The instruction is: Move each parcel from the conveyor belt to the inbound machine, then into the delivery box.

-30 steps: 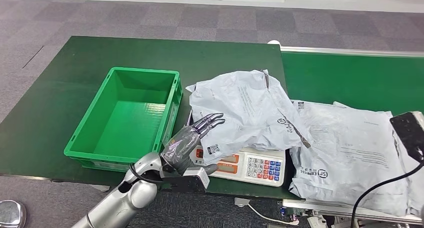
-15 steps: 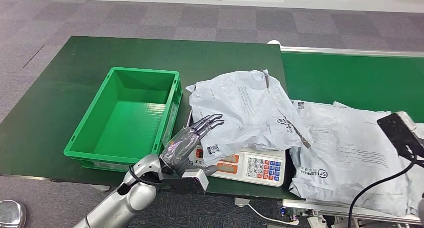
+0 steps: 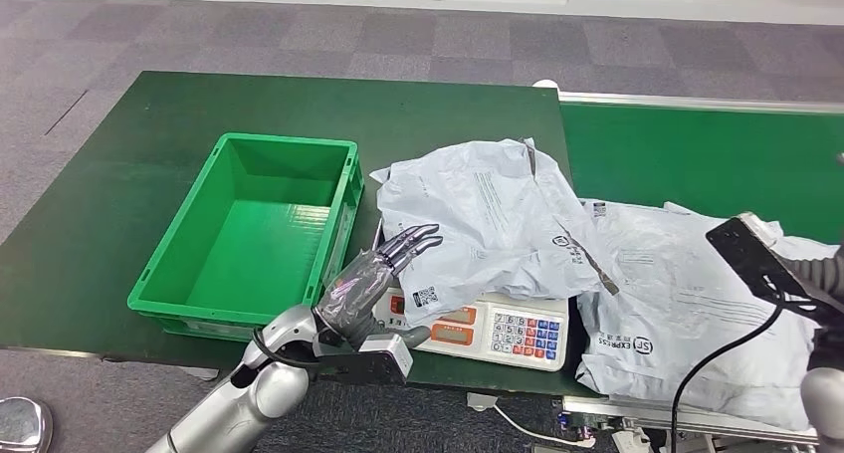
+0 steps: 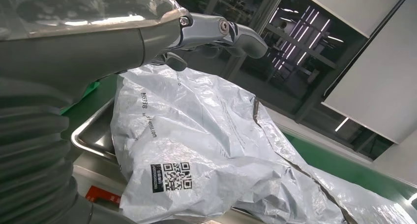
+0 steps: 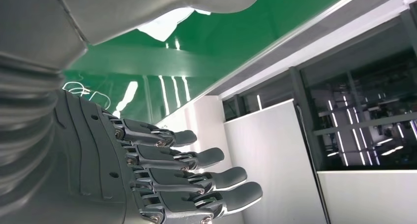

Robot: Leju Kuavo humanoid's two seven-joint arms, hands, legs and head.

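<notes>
Grey parcel (image 3: pixel 478 224) on scale; left hand (image 3: pixel 373 279) spread, empty; right hand (image 5: pixel 147 179) splayed, empty.

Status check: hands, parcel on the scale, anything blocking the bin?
Left hand open, at edge of grey plastic mailer parcel on white weighing scale. Right hand open, holding nothing. Green plastic crate empty, path unobstructed.

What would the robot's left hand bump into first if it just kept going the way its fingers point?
Most likely the grey parcel lying on the scale. The left hand is open, fingers aimed at its crumpled near edge. Whether they already touch is unclear.
</notes>
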